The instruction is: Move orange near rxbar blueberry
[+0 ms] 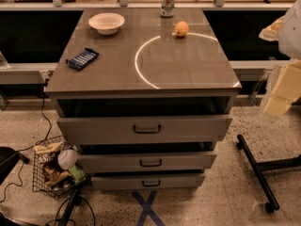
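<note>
The orange (181, 28) is small and round and sits on the cabinet top (188, 65) at the far right. The rxbar blueberry (83, 59) is a flat dark blue wrapper with white lettering, lying near the top's left edge. My gripper (278, 98) is a pale shape at the right edge of the camera view, off the cabinet's right side and well apart from both the orange and the bar. It holds nothing that I can see.
A white bowl (106, 22) stands at the far left of the top and a drink can (168, 2) at the far edge behind the orange. Three drawers (146, 129) stick out below. A wire basket (54, 167) and a chair base (256, 166) are on the floor.
</note>
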